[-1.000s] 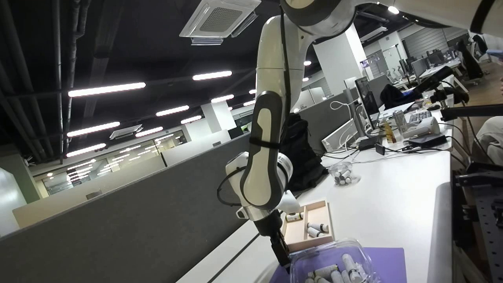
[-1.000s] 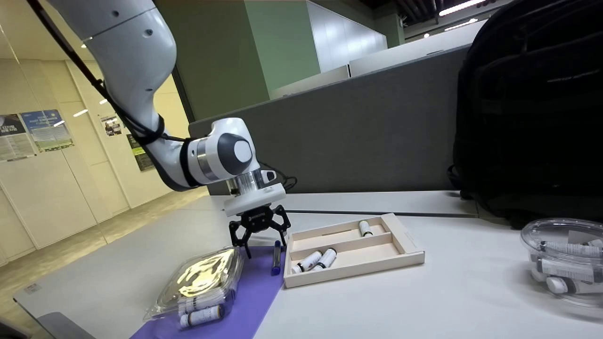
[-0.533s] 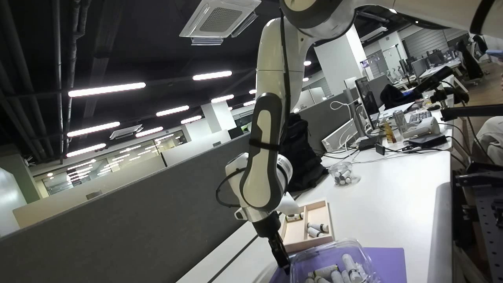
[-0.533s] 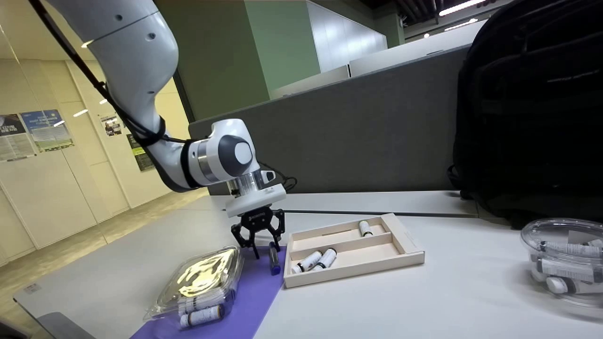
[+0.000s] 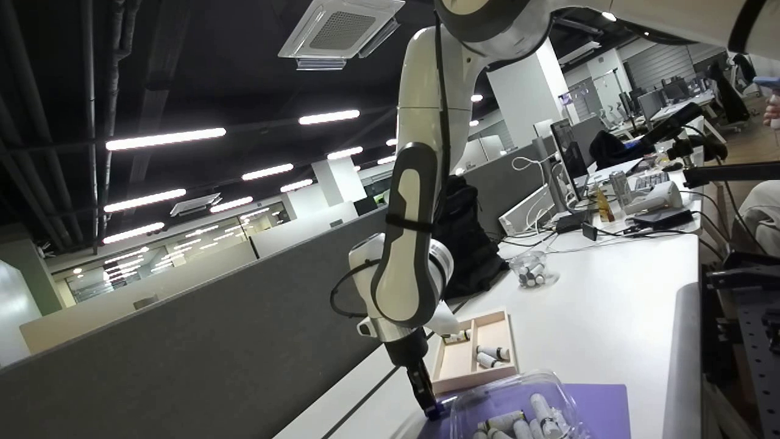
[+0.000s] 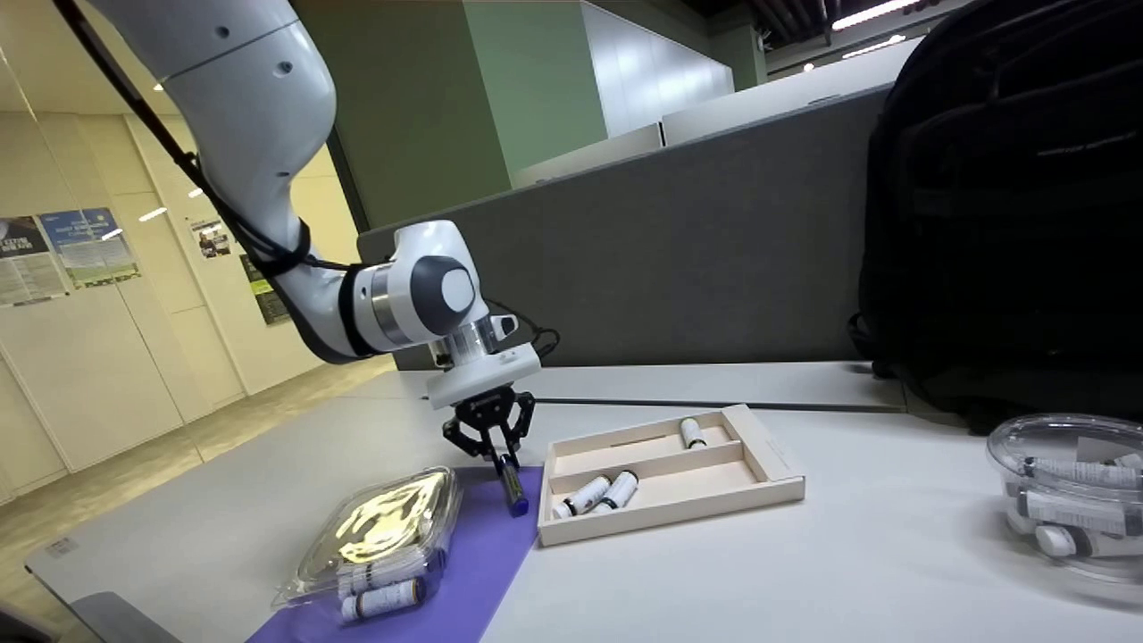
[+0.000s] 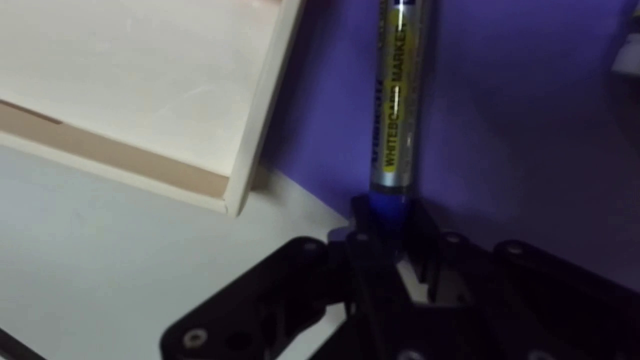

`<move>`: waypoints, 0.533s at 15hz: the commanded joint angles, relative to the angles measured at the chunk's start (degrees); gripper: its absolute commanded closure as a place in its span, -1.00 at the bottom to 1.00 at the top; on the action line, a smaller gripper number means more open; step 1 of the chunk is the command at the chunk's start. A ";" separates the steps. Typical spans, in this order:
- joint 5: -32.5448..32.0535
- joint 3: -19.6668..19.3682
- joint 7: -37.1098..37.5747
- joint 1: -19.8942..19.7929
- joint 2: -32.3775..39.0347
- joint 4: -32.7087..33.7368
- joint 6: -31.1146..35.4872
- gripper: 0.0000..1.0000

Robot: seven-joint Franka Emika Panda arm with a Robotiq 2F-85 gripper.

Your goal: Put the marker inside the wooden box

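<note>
The marker (image 7: pixel 395 100), silver with a yellow label and blue ends, lies over the purple mat. My gripper (image 7: pixel 387 215) is shut on one blue end of it, with a finger on each side. In an exterior view the marker (image 6: pixel 513 487) points away from the fingertips, its free blue end low at the mat; whether it touches cannot be made out. The wooden box (image 6: pixel 705 478), light tan with a divider, stands just beside the mat, apart from the marker. Its near wall (image 7: pixel 267 100) runs left of the marker in the wrist view. Small white bottles lie in both compartments.
A clear plastic container (image 6: pixel 384 527) with several white bottles sits on the purple mat (image 6: pixel 487 554), close to the gripper. Farther along the table are a round clear tub (image 6: pixel 1072 500) of bottles and a black backpack (image 6: pixel 1009 223). A grey partition (image 6: pixel 679 286) rises behind.
The fingers have come together from wide apart onto the marker. Its gripped end has swung away from the box, so the marker now lies at a slant. Box and containers have stayed put.
</note>
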 commanded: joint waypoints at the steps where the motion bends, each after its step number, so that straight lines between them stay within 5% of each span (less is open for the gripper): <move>1: -1.16 -0.76 2.88 0.28 -5.16 -3.64 2.56 0.90; 8: -4.54 -5.93 6.45 2.04 -12.51 -5.57 7.95 0.90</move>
